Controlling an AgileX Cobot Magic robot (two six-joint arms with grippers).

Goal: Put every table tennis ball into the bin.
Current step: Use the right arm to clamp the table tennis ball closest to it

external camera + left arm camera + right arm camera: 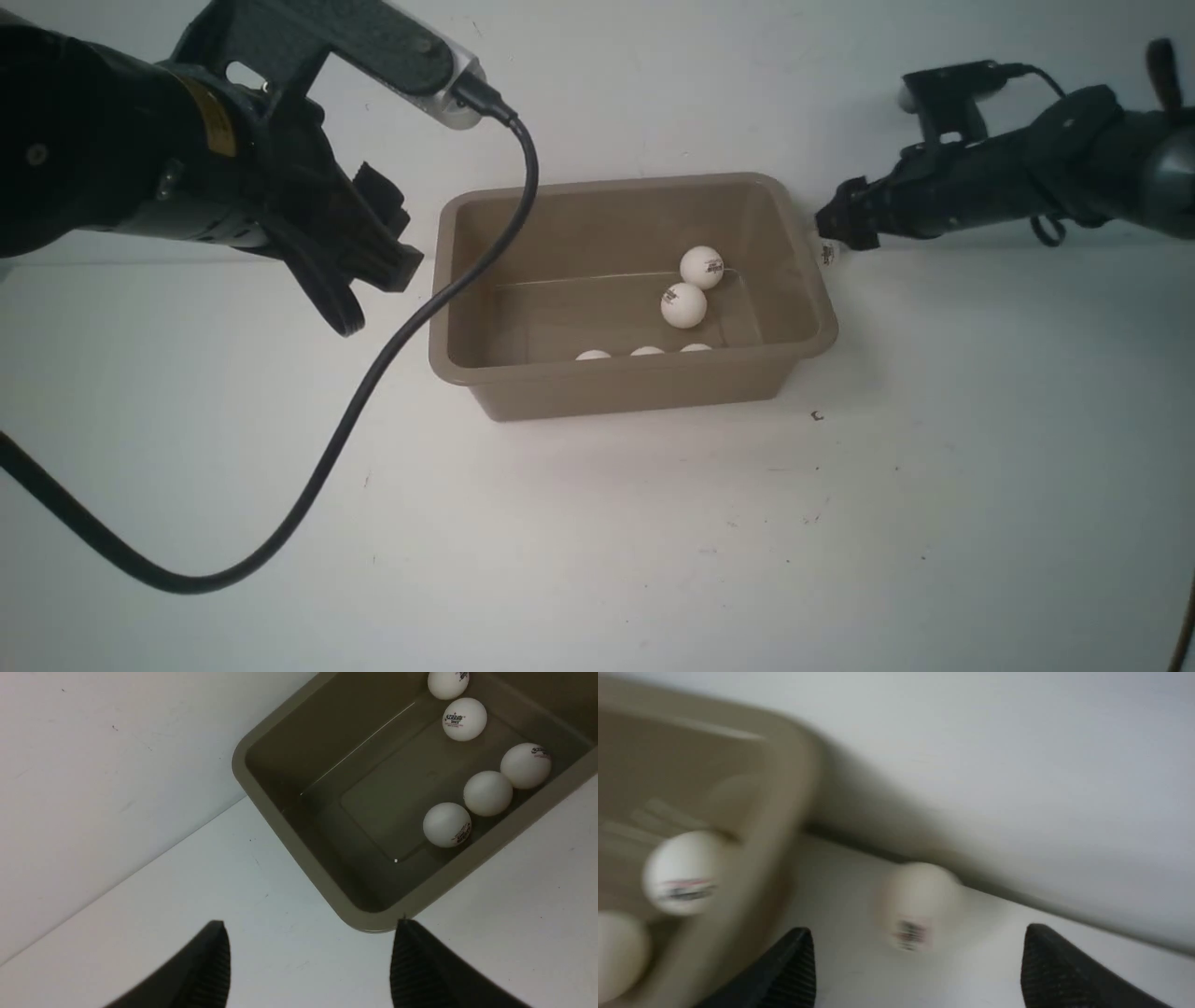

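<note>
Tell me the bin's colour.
Plain taupe-brown, no pattern. The bin shows best in the front view.

Left arm [93, 168], ribbed left pincer [310, 928] and thick cable [187, 585] are black.

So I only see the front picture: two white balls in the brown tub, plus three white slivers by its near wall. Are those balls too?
Observer: Yes. The left wrist view shows them whole: three table tennis balls in a row along that wall of the bin.
Operator: And the white speck by the right-hand claw?
Observer: A sixth ball, blurred in the right wrist view, on the table outside the bin, ahead of the open right gripper.
</note>
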